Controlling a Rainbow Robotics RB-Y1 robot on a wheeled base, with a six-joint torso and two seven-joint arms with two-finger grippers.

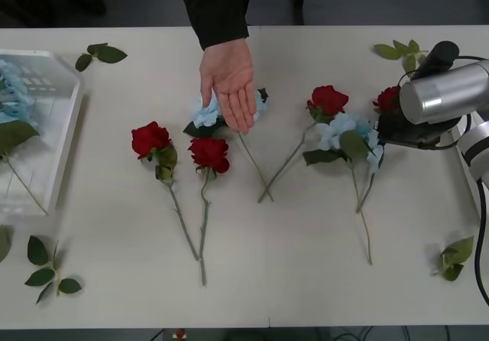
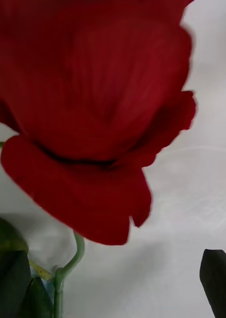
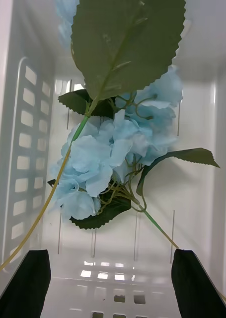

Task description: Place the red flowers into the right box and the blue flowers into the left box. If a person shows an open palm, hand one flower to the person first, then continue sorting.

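- A person's open palm point(image 1: 229, 81) was stretched out over the middle of the table point(image 1: 306, 280), hovering over a blue flower, so I judged the hand-over step to be the one in hand, with sorting waiting behind it.
- The right gripper point(image 1: 397, 123) was down at the table's right end, right against the rightmost red rose point(image 1: 388, 99). In its wrist view the bloom point(image 2: 93, 114) loomed very close with a black finger point(image 2: 217, 280) low on either side of it; I could not tell whether the fingers had closed on anything.
- The left gripper point(image 3: 112, 283) hung inside the left box point(image 1: 61, 134), its black fingers spread wide at either side and holding nothing, with blue flowers point(image 3: 108, 159) lying on the box floor below.
- My guess for the next move: the right arm would need a firm hold on that rose, then a lift and a carry across to the waiting palm without dragging the neighbouring blooms.
- Red flowers counted on the table: four, namely two side by side left of centre point(image 1: 150, 138), one right of centre point(image 1: 328, 99), and the one at the gripper.
- Blue flowers on the table: two, one under the palm point(image 1: 206, 114) and one right of centre point(image 1: 344, 132). At least one more lay in the box; how many, I could not be sure.
- Loose leaf sprigs point(image 1: 50, 268): about five, scattered around the edges.
- The right box I could not make out.
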